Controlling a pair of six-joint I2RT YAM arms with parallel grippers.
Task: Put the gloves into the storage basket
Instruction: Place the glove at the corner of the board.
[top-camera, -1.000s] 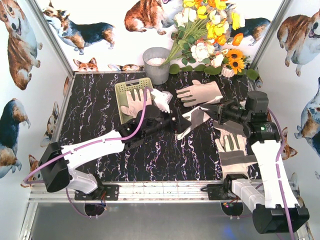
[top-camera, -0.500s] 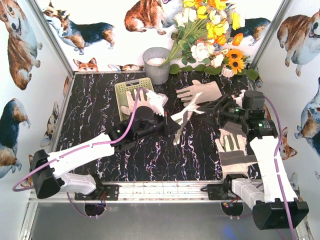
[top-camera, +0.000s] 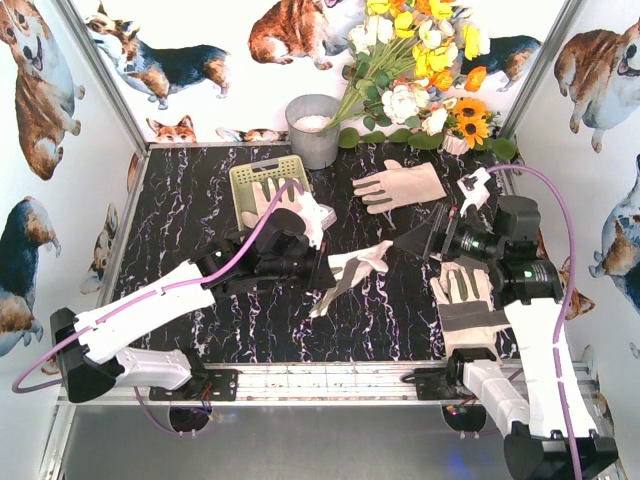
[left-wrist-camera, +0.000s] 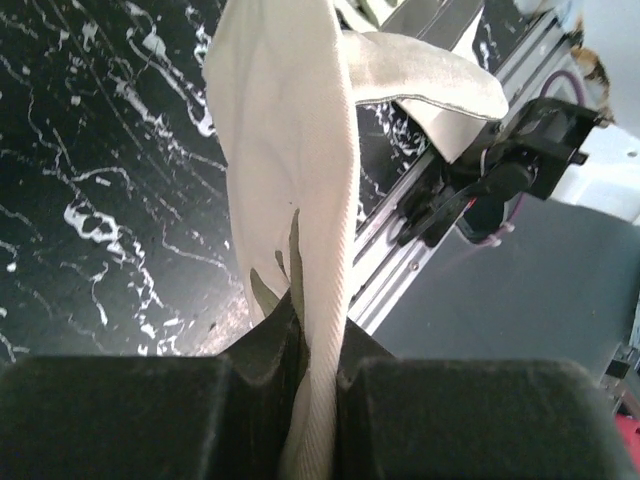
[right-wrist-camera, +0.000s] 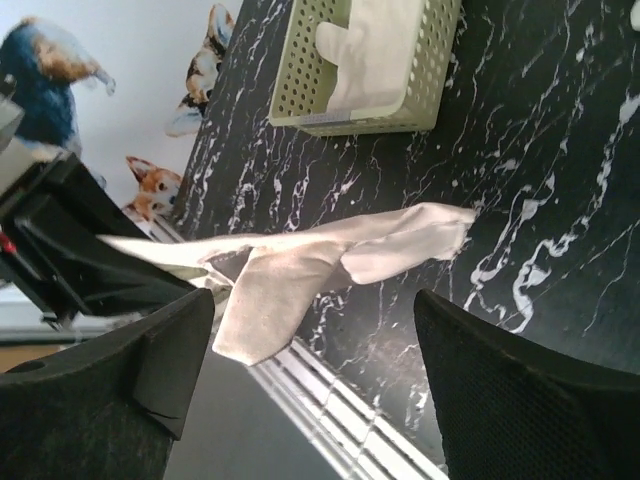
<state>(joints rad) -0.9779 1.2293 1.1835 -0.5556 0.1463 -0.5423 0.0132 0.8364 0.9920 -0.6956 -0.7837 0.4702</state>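
Observation:
My left gripper (top-camera: 312, 264) is shut on one cream-white glove (top-camera: 352, 268), which hangs from it over the middle of the table. In the left wrist view the fabric (left-wrist-camera: 290, 150) is pinched tight between the jaws (left-wrist-camera: 312, 400). My right gripper (top-camera: 432, 240) stands wide open to the right of that glove, apart from it; in its own view the glove (right-wrist-camera: 300, 262) hangs beyond the open fingers (right-wrist-camera: 315, 310). The pale yellow-green storage basket (top-camera: 240, 180) sits at the back left with a glove (top-camera: 265, 205) inside it, also seen as the basket (right-wrist-camera: 425, 90) from the right wrist.
Another glove (top-camera: 400, 185) lies flat at the back right, and a grey-palmed one (top-camera: 465, 300) lies beside the right arm. My left arm's white camera mount is at the basket's right edge. A grey bucket (top-camera: 313, 128) and flowers (top-camera: 420, 60) stand along the back wall.
The right gripper opened and let go of the glove. The left gripper shut on the glove and pulled it nearer and leftward.

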